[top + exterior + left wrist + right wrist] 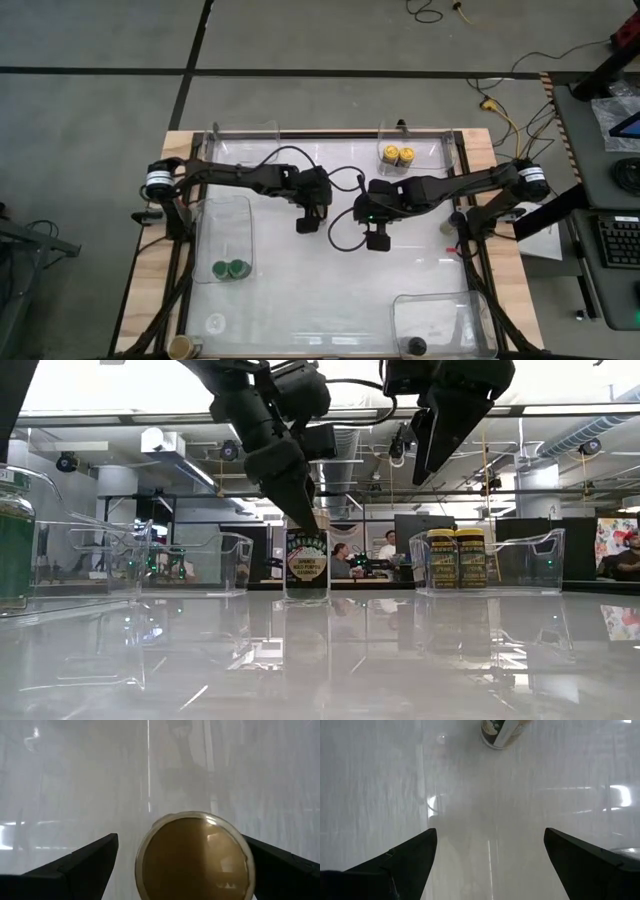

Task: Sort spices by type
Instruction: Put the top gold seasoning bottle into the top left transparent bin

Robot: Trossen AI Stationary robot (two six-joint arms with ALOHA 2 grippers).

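A spice jar with a tan-brown lid [192, 857] stands upright on the white table [306, 565]. My left gripper [180, 840] is open just over it, one finger on either side of the lid, pointing steeply down [303, 510]. In the high view the left gripper [308, 224] hides the jar. My right gripper [378, 240] is open above bare table at mid-table, well clear of it [430, 455], with nothing between its fingers [490, 832]. A jar with a dark label [502, 732] shows at the edge of the right wrist view.
Two yellow-lidded jars [395, 155] stand in a clear bin [440, 150] at the far edge. Two green-lidded jars [230, 268] are in the left bin [225, 215]. A black-lidded jar [417, 346] is in the near right bin [450, 310]. Another tan-lidded jar [182, 347] is at the near left corner.
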